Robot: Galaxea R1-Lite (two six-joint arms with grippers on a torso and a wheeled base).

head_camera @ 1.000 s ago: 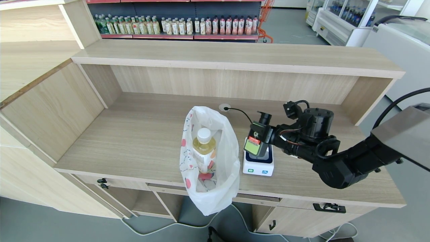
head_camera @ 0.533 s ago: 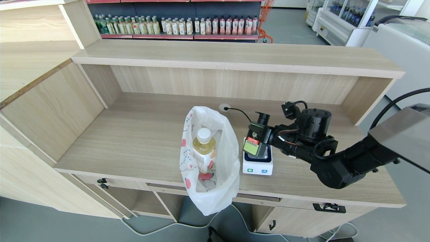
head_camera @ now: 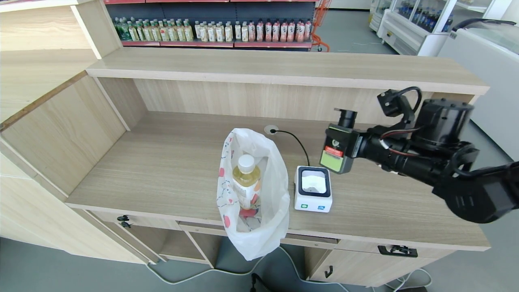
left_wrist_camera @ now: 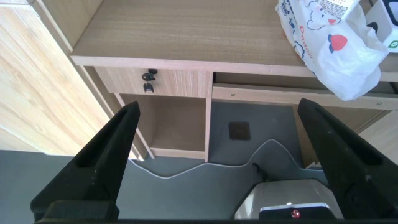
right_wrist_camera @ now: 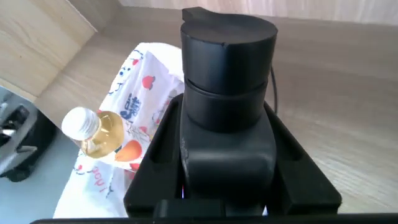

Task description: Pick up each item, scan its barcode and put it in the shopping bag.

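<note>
Right pincer [head_camera: 353, 147] holds black-capped container [head_camera: 335, 151] up near scanner [head_camera: 312, 194]

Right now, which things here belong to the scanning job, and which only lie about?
Job: black-capped container in the right hand; scanner; shopping bag; tea bottle inside it.
Lying about: drink bottles on the far shelf; freezers beyond the counter.

Shopping bag [head_camera: 276, 190] is being kept at the front edge of the counter [head_camera: 170, 162], overhanging it. Bottle [head_camera: 246, 180] is being held upright inside the bag. Scanner [head_camera: 312, 198] is being kept on the counter just right of the bag. Cable [head_camera: 295, 140] is being run from behind the scanner to a hole [head_camera: 271, 129] behind the bag. Container [head_camera: 338, 148] is being held by the right gripper [head_camera: 357, 146] above the counter, behind and right of the scanner.
</note>
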